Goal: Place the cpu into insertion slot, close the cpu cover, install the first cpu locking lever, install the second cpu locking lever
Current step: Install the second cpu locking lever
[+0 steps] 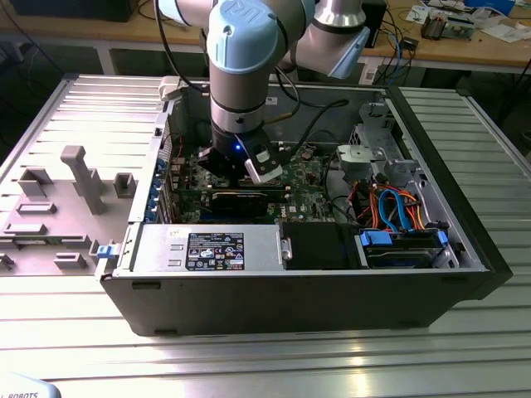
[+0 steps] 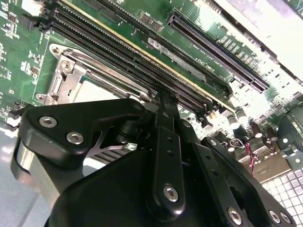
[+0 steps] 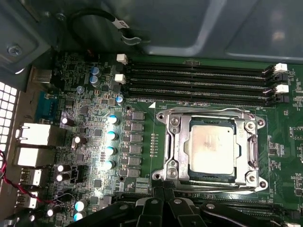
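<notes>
In the first wrist view the cpu, a silvery-grey square, lies flat in the insertion slot on the green motherboard. The cpu cover lies down around it, and the chip shows through its window. A thin lever rod runs along the socket edge nearest the memory slots. My gripper hovers just off the opposite socket edge, its black fingers together and holding nothing. The second wrist view shows the gripper tip close to the socket corner beside the cpu. In the exterior view the gripper is inside the computer case.
Several long black memory slots run beside the socket. A black graphics card, a power supply and a drive cage with blue and orange cables crowd the case. A grey fixture tray sits at the exterior view's left.
</notes>
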